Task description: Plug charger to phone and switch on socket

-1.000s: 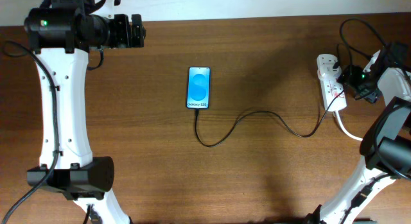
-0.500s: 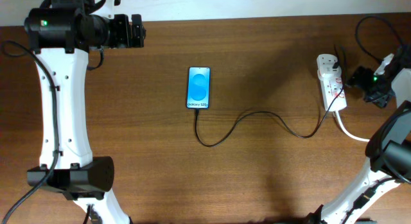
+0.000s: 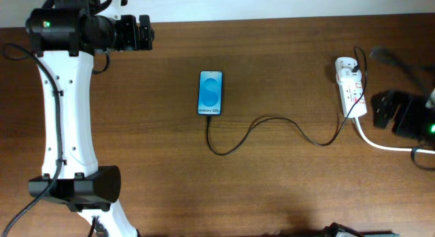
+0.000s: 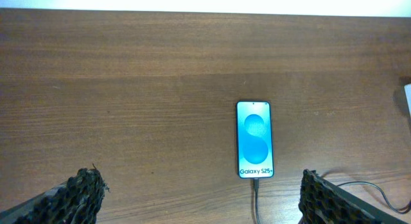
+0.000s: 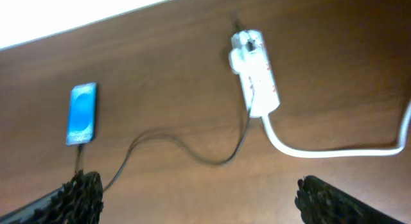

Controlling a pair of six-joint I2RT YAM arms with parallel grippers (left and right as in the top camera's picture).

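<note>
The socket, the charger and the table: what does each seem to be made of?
The socket looks like white moulded plastic: a smooth, evenly coloured shell. The charger is a thin black cable bending in loose curves, probably rubber or soft plastic sheathing. The table shows brown wood grain, matte; real wood or laminate cannot be told.

phone (image 3: 211,93): we saw it flat, face up, its blue screen lit, reading "Galaxy S25+".
charger (image 3: 272,119): thin black cable; its tip met the phone's lower edge, and it snaked right to the socket.
socket (image 3: 351,87): white strip with red marks, well right of the phone, its thick white cord (image 3: 387,147) trailing rightward.
</note>
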